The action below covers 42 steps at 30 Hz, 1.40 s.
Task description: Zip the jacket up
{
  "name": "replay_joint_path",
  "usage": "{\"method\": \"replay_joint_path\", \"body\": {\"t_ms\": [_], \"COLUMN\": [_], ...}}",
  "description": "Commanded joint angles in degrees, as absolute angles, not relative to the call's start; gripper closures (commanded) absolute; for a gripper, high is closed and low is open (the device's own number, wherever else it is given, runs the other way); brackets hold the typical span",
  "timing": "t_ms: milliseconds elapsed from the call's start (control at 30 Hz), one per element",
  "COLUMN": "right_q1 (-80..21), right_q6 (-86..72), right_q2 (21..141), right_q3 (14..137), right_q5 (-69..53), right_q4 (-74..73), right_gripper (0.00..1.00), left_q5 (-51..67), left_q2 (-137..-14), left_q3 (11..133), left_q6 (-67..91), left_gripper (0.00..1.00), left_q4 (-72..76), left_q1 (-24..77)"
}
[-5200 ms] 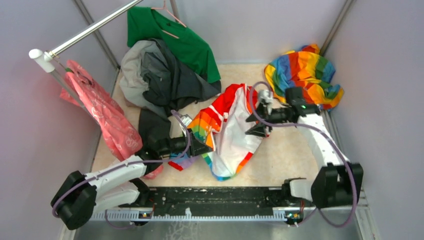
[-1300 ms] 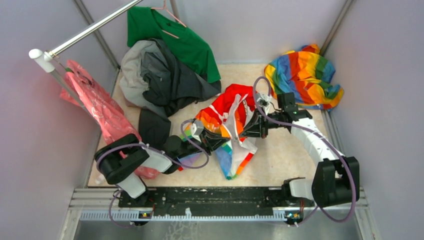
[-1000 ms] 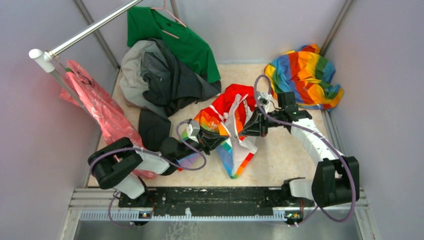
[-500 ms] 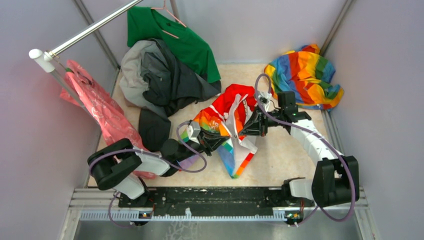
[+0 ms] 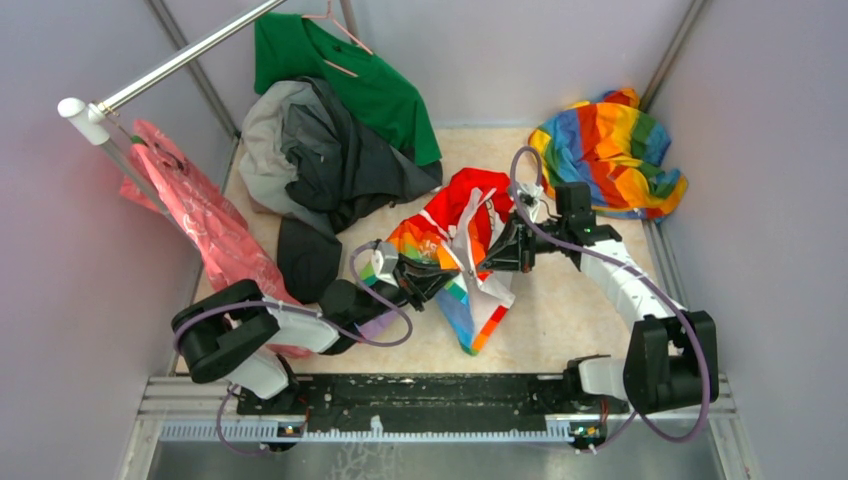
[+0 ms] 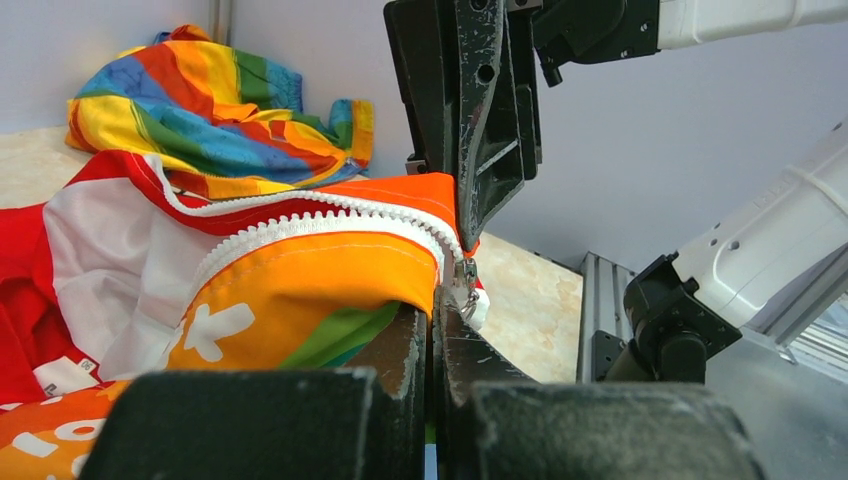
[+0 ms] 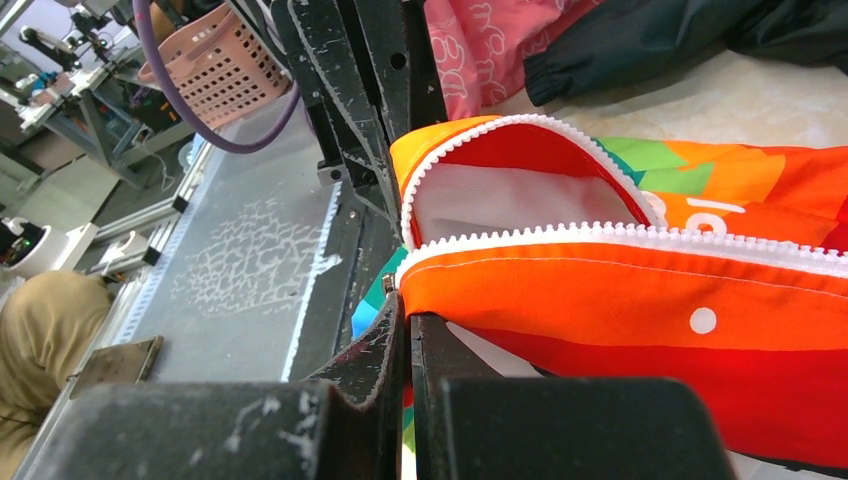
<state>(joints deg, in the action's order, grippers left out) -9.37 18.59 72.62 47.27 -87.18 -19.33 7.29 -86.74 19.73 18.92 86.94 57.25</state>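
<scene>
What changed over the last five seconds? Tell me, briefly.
The left arm folded up, its jaws pushing right toward the right arm, whose jaws edged left. The jacket bunched narrower between them. Both jaws are now shut on the jacket's zipper edges; the rainbow cloth and dark garment pile lie as before.

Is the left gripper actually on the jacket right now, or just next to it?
Touching. The left wrist view shows the left gripper shut on the jacket, its orange zipper edge pinched in the closed jaws.
</scene>
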Motion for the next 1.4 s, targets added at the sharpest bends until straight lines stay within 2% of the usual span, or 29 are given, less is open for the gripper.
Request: {"method": "replay_joint_path", "body": {"t_ms": [0,500,1367], "right_q1": [-9.8,-9.8,-9.8], "right_q6": [17.5,13.6,15.3], "right_q2": [72.2,72.1,71.9], "right_q3": [47.3,46.6,47.5], "right_q5": [-90.1,-89.5,-90.9], "right_q4": [-16.3,-12.4,-14.2], "right_gripper": [1.0,1.0,1.0], "left_q5": [6.0,6.4,5.3], "left_q2": [-85.6,-86.1,-87.5], "left_q3": [21.2,22.3,22.2], "left_q6": [20.7,21.5,22.8], "left_gripper": [1.0,1.0,1.0], "left_q4": [102.6,102.6,102.7], "left_q1": [57.9,58.5,58.5]}}
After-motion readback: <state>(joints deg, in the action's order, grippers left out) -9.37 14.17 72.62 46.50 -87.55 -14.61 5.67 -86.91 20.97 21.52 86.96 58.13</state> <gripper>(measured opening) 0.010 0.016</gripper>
